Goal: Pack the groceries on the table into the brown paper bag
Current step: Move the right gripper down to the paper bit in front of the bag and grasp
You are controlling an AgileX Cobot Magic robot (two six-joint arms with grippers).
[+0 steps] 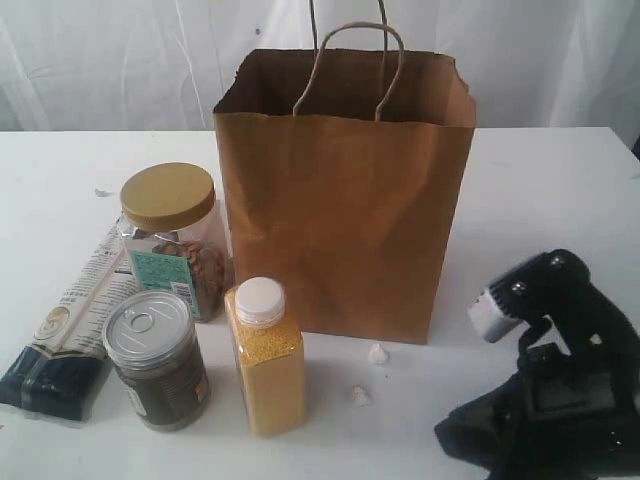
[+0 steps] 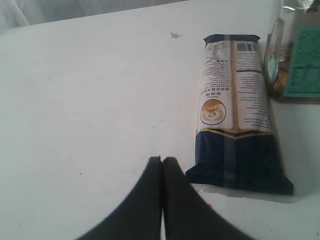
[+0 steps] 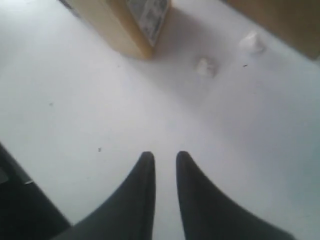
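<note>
Left gripper (image 2: 161,158) is seen shut, empty — right gripper (image 3: 165,154) slightly parted, empty; brown paper bag (image 1: 340,220) at its ten o'clock.

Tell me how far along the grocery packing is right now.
Done: nothing I can confirm; the brown paper bag stands open, its inside hidden. In hand: nothing; the left hand is shut and empty beside the long white-and-navy packet, the right hand slightly open over bare table. Left: that packet, the tan-lidded clear jar, silver-lidded dark jar and white-capped yellow bottle sit on the table outside the bag.
</note>
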